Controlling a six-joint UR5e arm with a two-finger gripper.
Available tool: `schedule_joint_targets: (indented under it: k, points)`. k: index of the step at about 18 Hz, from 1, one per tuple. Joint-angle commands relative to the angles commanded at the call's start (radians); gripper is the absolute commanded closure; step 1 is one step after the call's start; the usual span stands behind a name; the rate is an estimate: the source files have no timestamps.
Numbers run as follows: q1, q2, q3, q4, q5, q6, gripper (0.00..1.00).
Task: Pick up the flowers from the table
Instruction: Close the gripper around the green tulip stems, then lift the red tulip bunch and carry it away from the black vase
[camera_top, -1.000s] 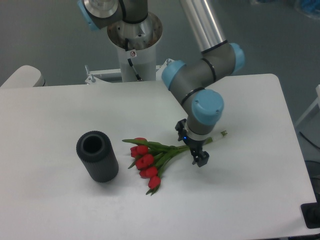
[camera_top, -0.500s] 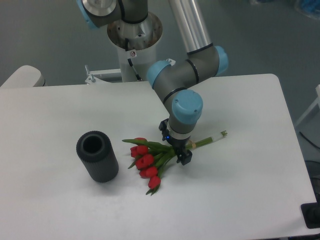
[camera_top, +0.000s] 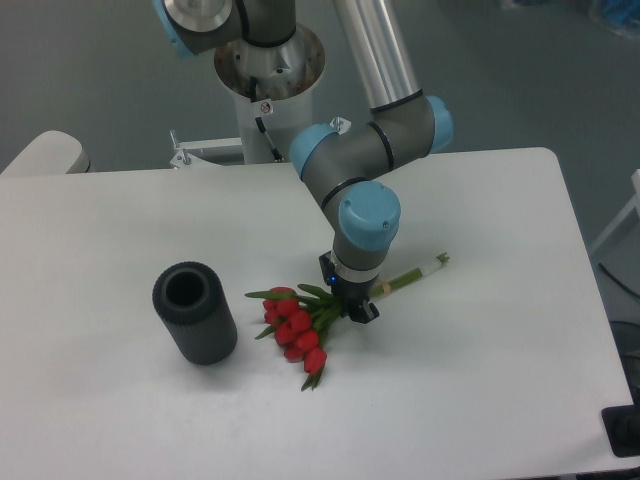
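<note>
The flowers (camera_top: 298, 332), a small bunch of red tulips with green stems and a pale band, lie on the white table (camera_top: 500, 360) near its middle. The stems run up and right to a cut end near the arm. My gripper (camera_top: 352, 308) points straight down over the stems, just right of the leaves, with its fingers closed around them. The stretch of stem under the gripper is hidden. I cannot tell whether the bunch is off the tabletop.
A dark ribbed cylinder vase (camera_top: 194, 312) stands upright on the table left of the flowers, its opening facing up. The robot's base column (camera_top: 268, 90) stands at the table's back edge. A black object (camera_top: 625, 432) sits at the far right edge.
My gripper moved left along the stems from their cut end toward the leaves and came down on them. The tulip heads have drawn closer together and the bunch has shifted slightly.
</note>
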Motion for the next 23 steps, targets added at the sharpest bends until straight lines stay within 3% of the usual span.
schedule_joint_targets:
  k: [5,9,13,19,23]
  points:
    - [0.026,-0.009,0.089,-0.047,-0.006,-0.029,0.92]
    - [0.026,-0.047,0.190,-0.095,-0.003,-0.066,0.94]
    - [0.026,-0.096,0.299,-0.184,0.002,-0.067,0.94]
    - [0.026,-0.176,0.419,-0.201,0.024,-0.064,0.94]
    - [0.025,-0.209,0.503,-0.287,0.061,-0.054,0.93]
